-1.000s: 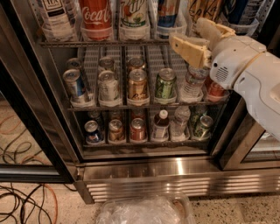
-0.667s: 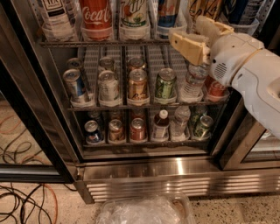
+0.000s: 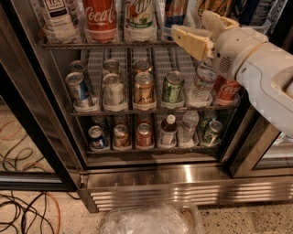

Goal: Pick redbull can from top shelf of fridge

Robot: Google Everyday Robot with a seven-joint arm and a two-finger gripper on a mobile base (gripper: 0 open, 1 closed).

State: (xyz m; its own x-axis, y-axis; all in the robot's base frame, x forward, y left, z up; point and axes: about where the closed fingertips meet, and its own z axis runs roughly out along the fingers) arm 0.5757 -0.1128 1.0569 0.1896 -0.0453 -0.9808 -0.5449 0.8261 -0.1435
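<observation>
The fridge (image 3: 183, 183) stands open in front of me. Its top shelf (image 3: 105, 45) holds large bottles and tall cans. The redbull can (image 3: 176, 13), blue and silver with a red mark, stands on that shelf right of centre; its top is cut off by the frame's edge. My gripper (image 3: 192, 25) is at the upper right, at top-shelf height, just right of the can. Its cream fingers (image 3: 194, 43) are spread apart and hold nothing. The white arm runs off to the right and hides part of the shelf's right end.
A Coca-Cola bottle (image 3: 100, 16), a tea bottle (image 3: 57, 13) and a green-label bottle (image 3: 139, 13) stand left of the can. Two lower racks hold small cans (image 3: 144, 89) and bottles. Cables (image 3: 23, 215) lie on the floor at the left. A clear plastic bag (image 3: 151, 220) sits below.
My gripper has moved a little left at the top shelf beside the redbull can. Nothing on the shelves has moved.
</observation>
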